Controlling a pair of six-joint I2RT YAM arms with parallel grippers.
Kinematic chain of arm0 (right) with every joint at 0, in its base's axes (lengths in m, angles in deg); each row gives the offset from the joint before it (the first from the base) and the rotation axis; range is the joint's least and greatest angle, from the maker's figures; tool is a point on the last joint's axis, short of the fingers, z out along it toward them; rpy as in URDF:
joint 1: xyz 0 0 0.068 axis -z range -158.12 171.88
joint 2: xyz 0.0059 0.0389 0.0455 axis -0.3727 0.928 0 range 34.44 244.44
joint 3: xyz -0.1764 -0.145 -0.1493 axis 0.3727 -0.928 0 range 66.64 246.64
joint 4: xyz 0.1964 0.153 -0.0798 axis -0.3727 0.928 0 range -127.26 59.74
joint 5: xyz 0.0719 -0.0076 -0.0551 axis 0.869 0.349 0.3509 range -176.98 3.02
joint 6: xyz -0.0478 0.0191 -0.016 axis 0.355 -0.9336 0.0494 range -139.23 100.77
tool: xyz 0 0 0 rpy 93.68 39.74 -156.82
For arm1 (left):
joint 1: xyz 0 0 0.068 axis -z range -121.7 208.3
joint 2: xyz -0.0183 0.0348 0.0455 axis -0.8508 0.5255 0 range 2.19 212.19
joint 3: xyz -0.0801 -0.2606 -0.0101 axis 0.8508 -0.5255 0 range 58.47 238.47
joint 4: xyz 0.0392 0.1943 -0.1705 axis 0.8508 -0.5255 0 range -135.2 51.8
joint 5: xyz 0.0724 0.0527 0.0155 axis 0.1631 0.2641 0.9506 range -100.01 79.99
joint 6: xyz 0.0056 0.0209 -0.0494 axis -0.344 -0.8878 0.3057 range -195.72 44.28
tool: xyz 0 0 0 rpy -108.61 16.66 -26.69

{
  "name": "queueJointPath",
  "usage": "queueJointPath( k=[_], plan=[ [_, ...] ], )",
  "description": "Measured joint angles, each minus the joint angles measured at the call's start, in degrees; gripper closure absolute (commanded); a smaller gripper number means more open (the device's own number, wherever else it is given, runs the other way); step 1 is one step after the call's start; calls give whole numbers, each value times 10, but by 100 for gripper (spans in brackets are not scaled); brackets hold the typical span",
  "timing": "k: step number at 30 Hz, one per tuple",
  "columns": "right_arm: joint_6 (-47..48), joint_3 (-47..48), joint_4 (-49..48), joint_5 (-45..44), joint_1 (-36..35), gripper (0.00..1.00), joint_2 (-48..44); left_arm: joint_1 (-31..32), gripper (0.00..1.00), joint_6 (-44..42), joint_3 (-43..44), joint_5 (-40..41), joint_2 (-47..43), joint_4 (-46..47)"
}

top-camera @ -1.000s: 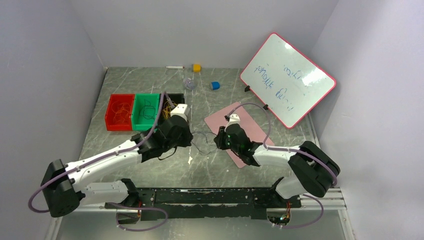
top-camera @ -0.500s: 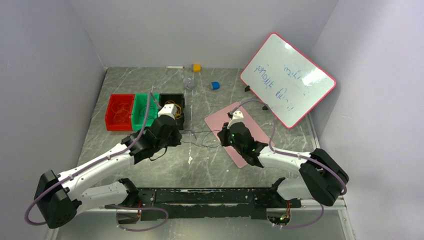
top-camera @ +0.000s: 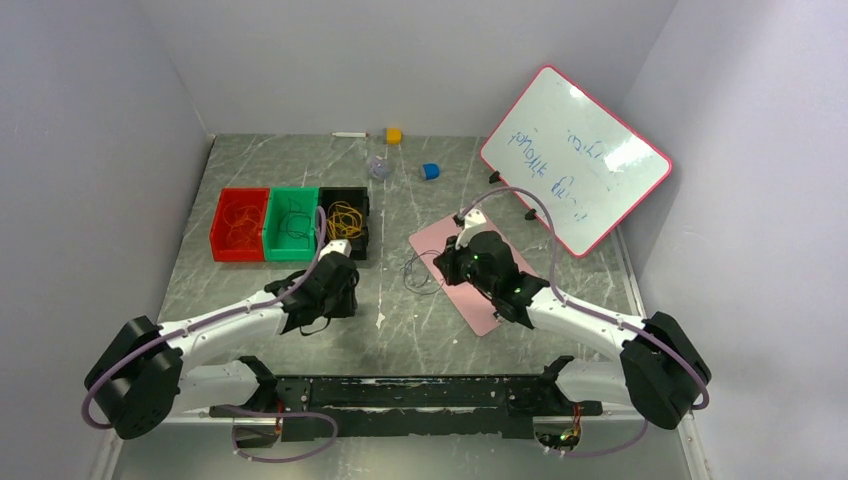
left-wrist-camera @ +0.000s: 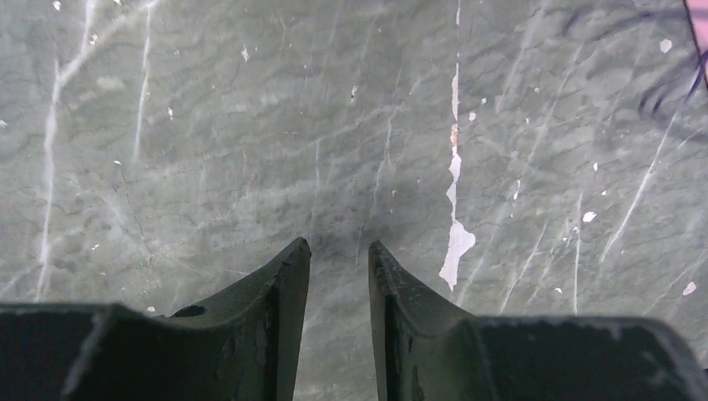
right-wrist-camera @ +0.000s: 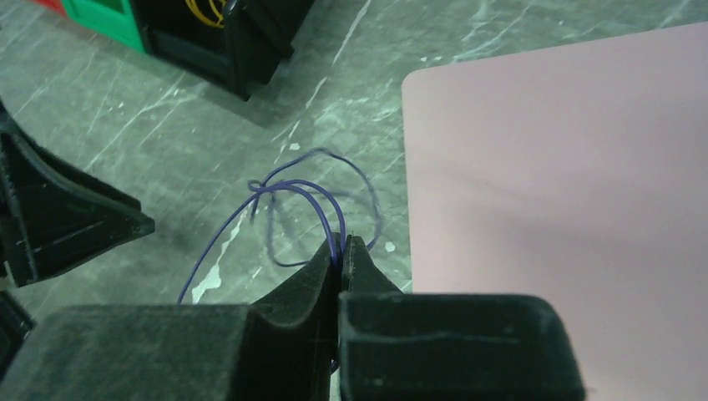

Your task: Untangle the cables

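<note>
Cable [right-wrist-camera: 288, 185], thin blue curling wire, pinched in right end effector [right-wrist-camera: 343, 244]; left end effector [left-wrist-camera: 338, 248] spread

my grippers: 2, left gripper [left-wrist-camera: 338, 246] and right gripper [right-wrist-camera: 342, 242] | bins: 3, red bin [top-camera: 238, 252], green bin [top-camera: 290, 254], black bin [top-camera: 344, 190] | loose dark blue cable [right-wrist-camera: 288, 188]: 1 | pink mat [top-camera: 432, 240]: 1 | whiteboard [top-camera: 575, 160]: 1 | small blocks: 2, yellow block [top-camera: 394, 135], blue block [top-camera: 430, 171] | wires inside the bins [top-camera: 345, 218]: too tangled for me to count

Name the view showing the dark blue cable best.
Right wrist: dark blue cable close up, loops clear, pinched in the right gripper. Top external shows faint loops beside the pink mat; left wrist, only a blurred bit.
</note>
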Motion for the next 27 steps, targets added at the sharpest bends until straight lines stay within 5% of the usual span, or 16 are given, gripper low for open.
queueJointPath(
  k=[8,15,27],
  plan=[
    [4,2,10,56,0,100,0,0,38,-4,-9,-23,-52,50],
    [8,12,9,107,0,100,0,0,38,-46,-13,-49,-124,147],
    [26,29,25,130,0,100,0,0,42,-85,-13,-102,-13,255]
  ],
)
